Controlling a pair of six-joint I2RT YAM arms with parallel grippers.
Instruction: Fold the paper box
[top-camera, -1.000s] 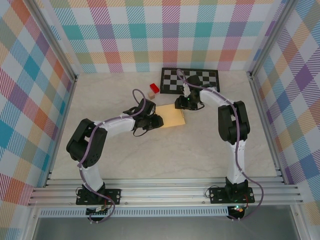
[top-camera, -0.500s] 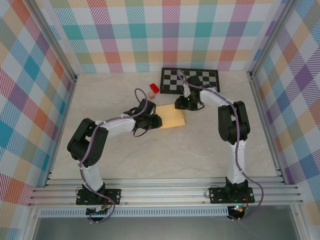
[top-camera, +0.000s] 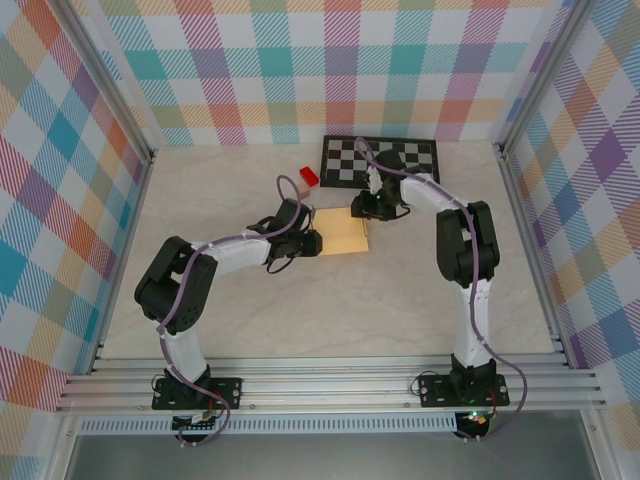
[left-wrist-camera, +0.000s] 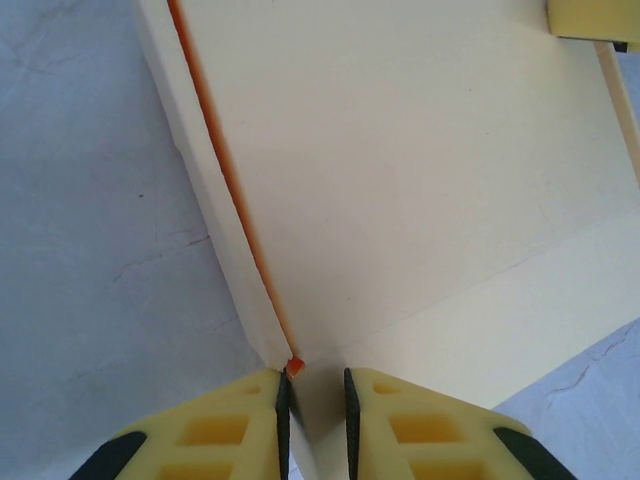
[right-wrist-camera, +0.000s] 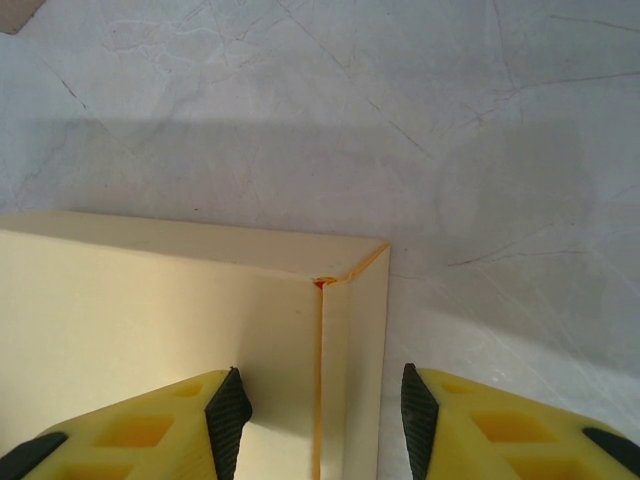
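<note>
From the top camera: the paper box (top-camera: 342, 233), flat on the pale table (top-camera: 300, 320), a little back of centre, just in front of the checkerboard mat (top-camera: 380, 160) but apart from it. At its left edge, the left gripper (top-camera: 311, 243), touching the card; too small here to tell how the jaws stand. At its far right corner, the right gripper (top-camera: 357, 208), nose down on the box, between box and mat. Just beyond the box's far left corner, a small red block (top-camera: 307, 177), near the loop of the left arm's cable (top-camera: 283, 185). From the left wrist: the box's broad cream face across most of the frame, with a raised side strip along its left and a thin orange line down the fold. Two yellow fingers (left-wrist-camera: 225, 430) at the bottom, black pads close together, part open around the card edge at the box's near corner, a speck of orange just above the pads. Marbled grey table to the left and at the lower right. In the top right corner, a bit of another yellow finger (left-wrist-camera: 592, 18) at the box's far edge. From the right wrist: the box's corner in the lower left half, top face meeting a narrow side strip along an orange-tinted seam. Fingers (right-wrist-camera: 150, 430) part open, released, grasping nothing, straddling that strip: one pad over the box's top face, the other over bare table just beside the box's edge. Beyond the corner, shadowed marbled table.
</note>
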